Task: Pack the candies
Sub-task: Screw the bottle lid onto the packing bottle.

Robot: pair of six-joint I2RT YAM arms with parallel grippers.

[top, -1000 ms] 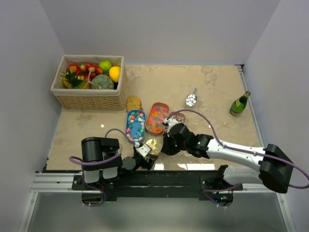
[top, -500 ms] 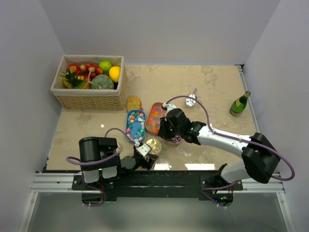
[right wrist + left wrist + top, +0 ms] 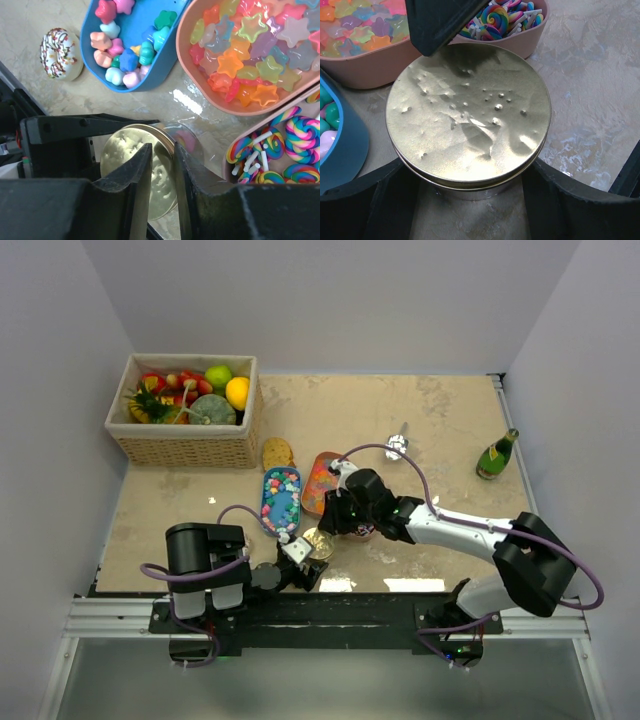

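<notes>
Down at the lower middle of the overhead view, the left pincer (image 3: 470, 180) has its jaws set against either side of a round clear jar with a gold lid (image 3: 470, 112), clamped on its wall. The dented lid is on and fills the centre of the left wrist view. The jar stands upright on the mottled beige worktop (image 3: 450, 420).

Over it hangs the right pincer (image 3: 162, 150), its two dark fingers (image 3: 137, 180) only a narrow slit apart, nothing between them, the gold lid showing through the gap. From the left wrist camera one dark fingertip sits at the lid's far rim, top of frame; contact there is hard to call.

Candies lie in their trays, just above the jar in the overhead view. Pastel sweets (image 3: 125, 55) lie in the blue tray (image 3: 167, 57), upper left of the right wrist view. Translucent star gummies (image 3: 250, 65) fill the pink tray (image 3: 192, 82) at upper right. Swirled lollipops (image 3: 295, 132) crowd a second pink tray (image 3: 227, 157) at the right edge, just beside the jar.

A small white iced doughnut piece (image 3: 61, 54) lies on the worktop left of the blue tray. Upper left in the overhead view there is a wicker basket (image 3: 185, 445) of fruit, with a brown cookie (image 3: 277, 452) beside it. A green bottle (image 3: 497, 454) lies far right.
</notes>
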